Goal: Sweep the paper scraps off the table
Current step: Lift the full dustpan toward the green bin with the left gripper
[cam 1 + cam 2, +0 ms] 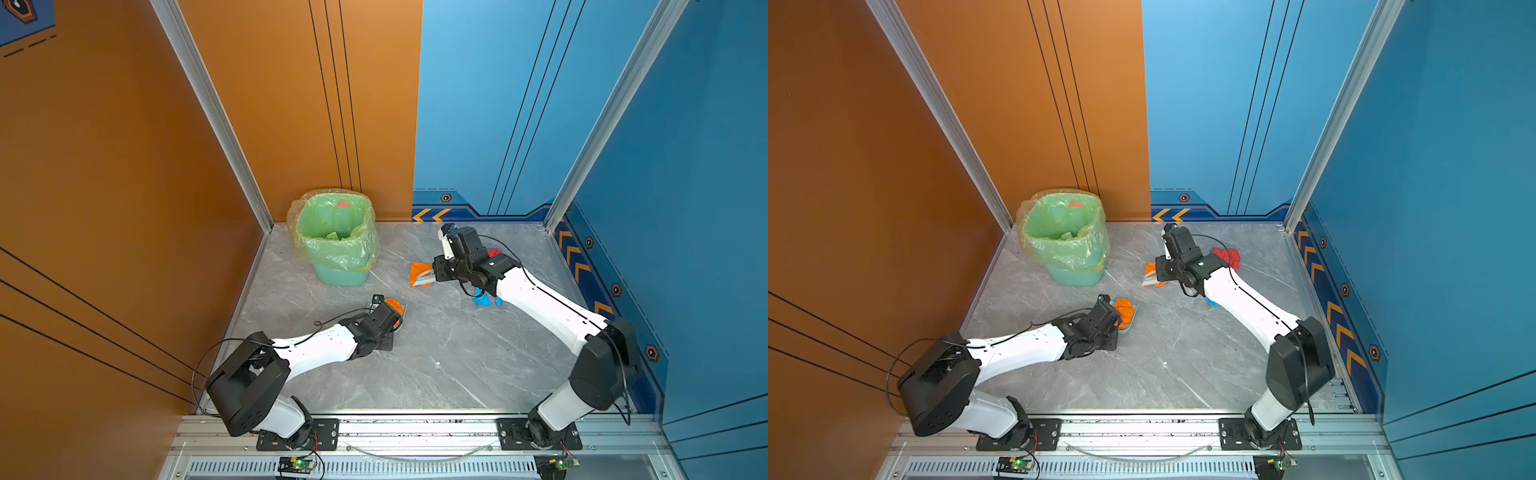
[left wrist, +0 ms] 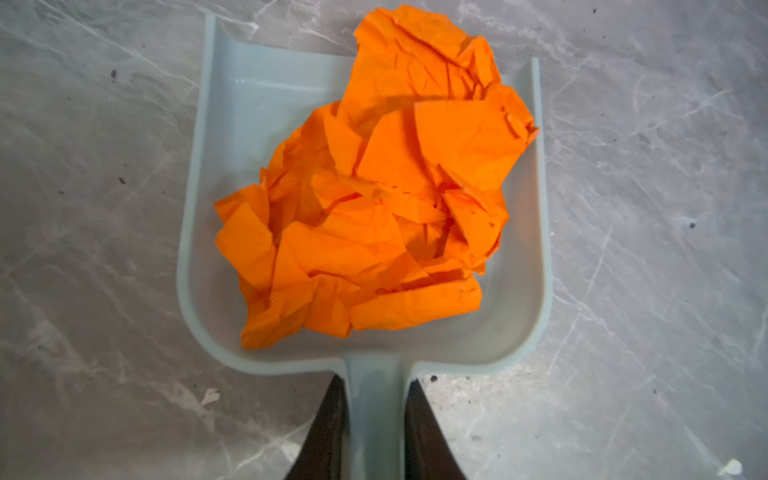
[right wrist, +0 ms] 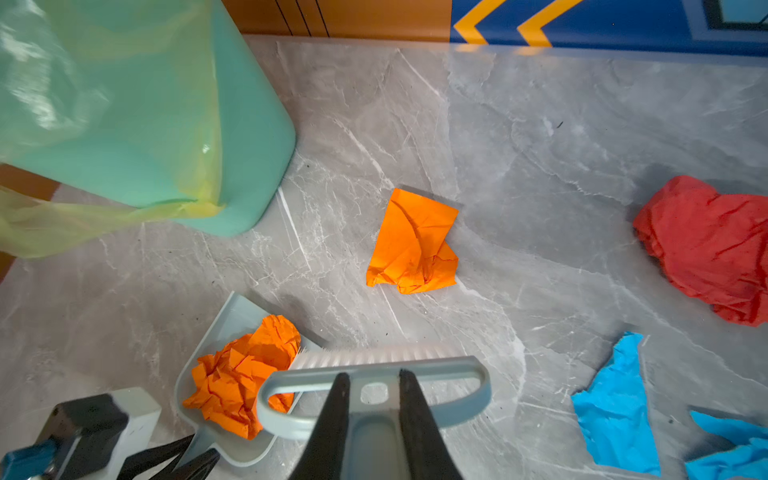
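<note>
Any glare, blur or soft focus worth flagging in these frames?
Right wrist view: the bag liner shows white glare, and the brush close to the lens looks soft. Left wrist view: the orange wad is fairly sharp, the dustpan handle blurred. Both top views: the table is evenly lit, shadows faint.

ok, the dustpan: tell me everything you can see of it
The dustpan is pale grey-blue, smooth plastic by its look: a flat tray with raised side and back walls, an open front edge and a narrow handle at the back. It appears to lie on the table. A crumpled orange wad fills most of it, poking past the open edge. The left pincer is shut on the handle.
</note>
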Controlling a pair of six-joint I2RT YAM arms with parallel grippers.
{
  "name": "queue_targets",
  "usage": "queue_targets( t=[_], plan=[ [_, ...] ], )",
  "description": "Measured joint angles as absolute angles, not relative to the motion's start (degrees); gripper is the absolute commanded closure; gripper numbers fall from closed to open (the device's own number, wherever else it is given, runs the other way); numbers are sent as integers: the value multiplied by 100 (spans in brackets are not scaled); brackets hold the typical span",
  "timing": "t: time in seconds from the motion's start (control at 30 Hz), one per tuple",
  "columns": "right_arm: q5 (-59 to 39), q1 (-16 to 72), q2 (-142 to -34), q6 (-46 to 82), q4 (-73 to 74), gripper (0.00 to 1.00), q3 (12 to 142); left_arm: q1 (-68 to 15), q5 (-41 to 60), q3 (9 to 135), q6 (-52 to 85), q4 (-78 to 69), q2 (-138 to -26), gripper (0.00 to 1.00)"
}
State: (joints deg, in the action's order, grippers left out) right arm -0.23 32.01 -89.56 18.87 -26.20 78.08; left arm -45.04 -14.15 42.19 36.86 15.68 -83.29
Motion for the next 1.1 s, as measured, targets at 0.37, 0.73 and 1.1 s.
queue_targets(
  t=[0.37,0.73,1.1],
  plan=[
    [12,2930,-8029,1997,-2591,100,7004,-4506,-1437,4668,3468,2161,-7679,100],
    [16,2757,-7874,2145,-2539,100,6554,-4576,-1367,5590,3030,3009,-7384,100],
    [-1,2674,-7690,2147,-2449,100,6309,-4609,-1175,6941,2523,3747,-7295,100]
  ],
)
